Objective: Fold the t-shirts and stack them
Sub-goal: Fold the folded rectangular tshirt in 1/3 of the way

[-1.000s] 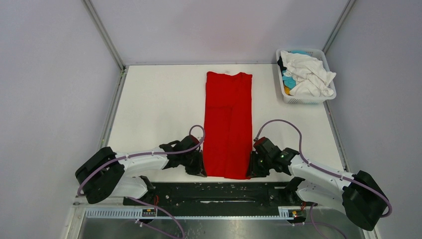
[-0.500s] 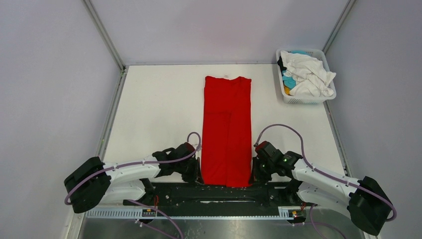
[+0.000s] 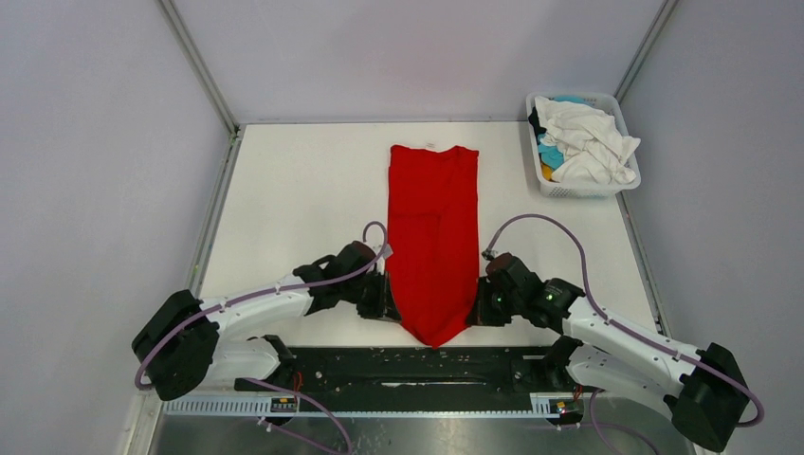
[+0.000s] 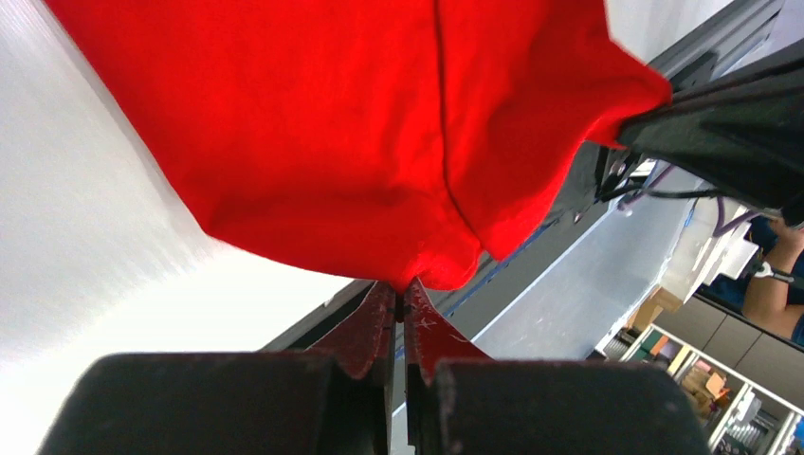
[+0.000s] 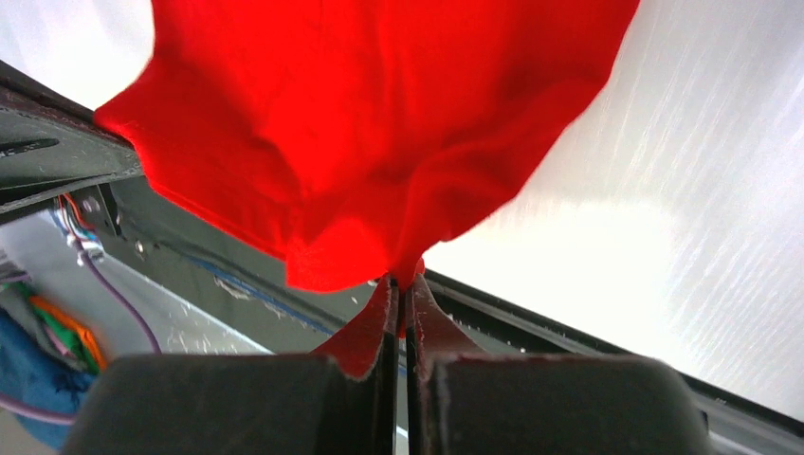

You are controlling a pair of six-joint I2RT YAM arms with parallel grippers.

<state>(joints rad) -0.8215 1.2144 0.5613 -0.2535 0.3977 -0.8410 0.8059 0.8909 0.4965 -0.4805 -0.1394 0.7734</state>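
A bright red t-shirt lies folded into a long narrow strip down the middle of the white table. Its near end is lifted off the table and sags to a point between the arms. My left gripper is shut on the near left corner of the red t-shirt, the cloth pinched at the fingertips. My right gripper is shut on the near right corner of the red t-shirt in the same way. More t-shirts, white, turquoise and black, are heaped in the basket.
A white lattice-sided basket stands at the far right corner of the table. The black mounting rail with the arm bases runs along the near edge. Grey walls close in the left, right and back.
The right gripper has shut on the shirt's corner. Both grippers first slid toward the near edge, then rose and moved away from it, lifting the shirt's near end so it sags to a point.
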